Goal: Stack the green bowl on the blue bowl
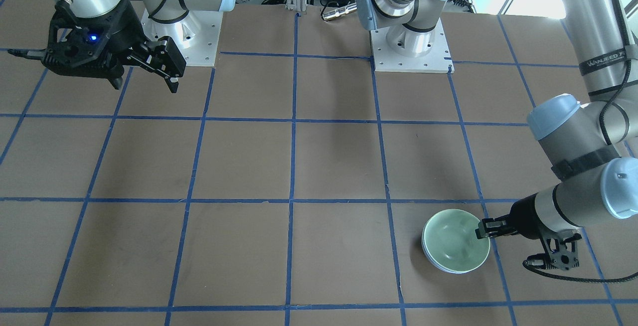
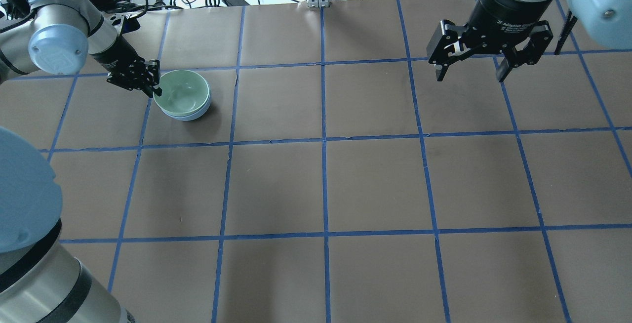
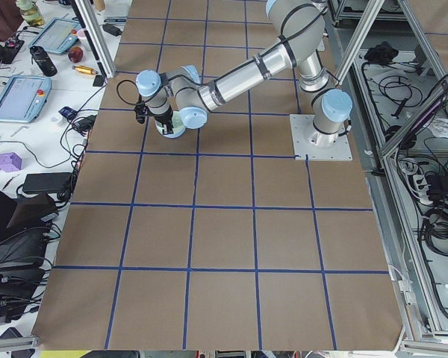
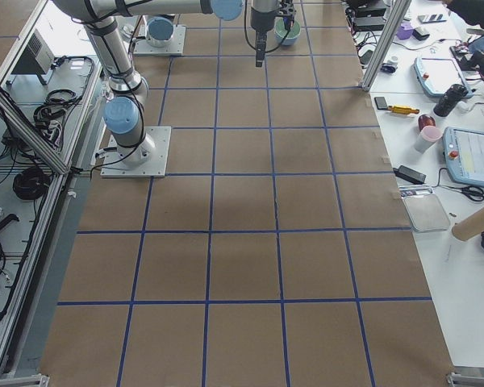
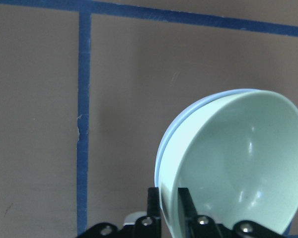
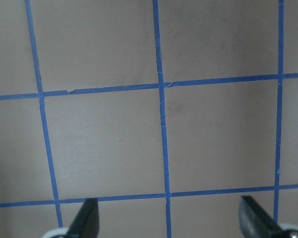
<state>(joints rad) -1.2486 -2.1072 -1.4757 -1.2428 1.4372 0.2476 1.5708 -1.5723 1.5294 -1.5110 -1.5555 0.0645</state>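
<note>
1. While the left gripper (image 2: 154, 88) lets go of its rim, the green bowl (image 2: 181, 91) sits nested inside the blue bowl (image 2: 188, 116), mouth up.
2. Of the blue bowl only a thin pale crescent shows beneath and beside the green one. It peeks out on the robot's side in the overhead view and as a narrow band along the green rim in the left wrist view.
3. What the blue bowl holds is the green bowl alone. The green bowl's glossy inner wall and floor show in full, with soft reflections of light on them.
4. The left gripper's fingers (image 5: 154, 204) are opening around the green bowl's wall, one inside it and one on the outside. Whether the outer finger also touches the blue bowl cannot be told.
5. Whether the green bowl is fully settled in the blue bowl or held slightly off-centre is also unclear; the blue crescent is wider on one side.
6. The blue bowl rests on the table (image 2: 375, 180), brown paper marked with a blue tape grid, within one square of it.
7. The right gripper (image 2: 470, 73) hangs above the table well apart from the blue bowl, across on the robot's right side. Its jaws are spread wide and grip nothing.
</note>
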